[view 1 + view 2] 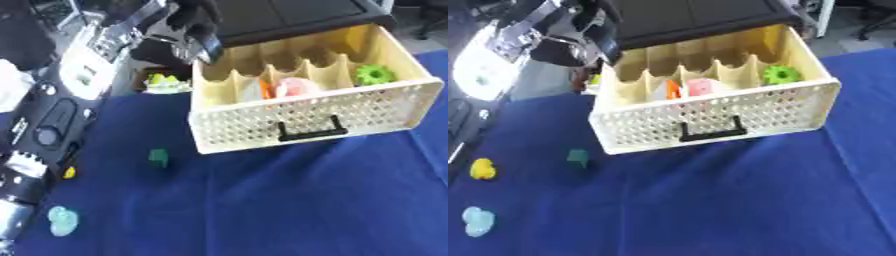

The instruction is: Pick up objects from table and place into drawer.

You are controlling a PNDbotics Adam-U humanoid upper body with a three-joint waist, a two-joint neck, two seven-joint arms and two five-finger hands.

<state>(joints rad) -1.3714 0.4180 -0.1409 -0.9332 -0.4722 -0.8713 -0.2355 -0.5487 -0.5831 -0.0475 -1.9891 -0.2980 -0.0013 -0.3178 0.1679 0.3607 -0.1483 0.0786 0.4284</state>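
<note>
A cream perforated drawer (245, 125) with a black handle (311, 131) stands pulled open from a black cabinet (289, 15). Its compartments hold a green gear-shaped piece (374, 74), a pink piece (297, 86) and an orange piece (265, 89). On the blue cloth in front lie a small dark green block (158, 157), a yellow piece (482, 168) and a pale blue piece (62, 220). My left hand (199, 35) hangs over the drawer's back left corner; I cannot make out anything in it. My right hand does not show.
My left arm (52, 110) runs up the left side, partly over the yellow piece in the left eye view. A yellow-green thing (164, 80) sits beside the drawer's left wall. The blue cloth (306, 200) covers the table.
</note>
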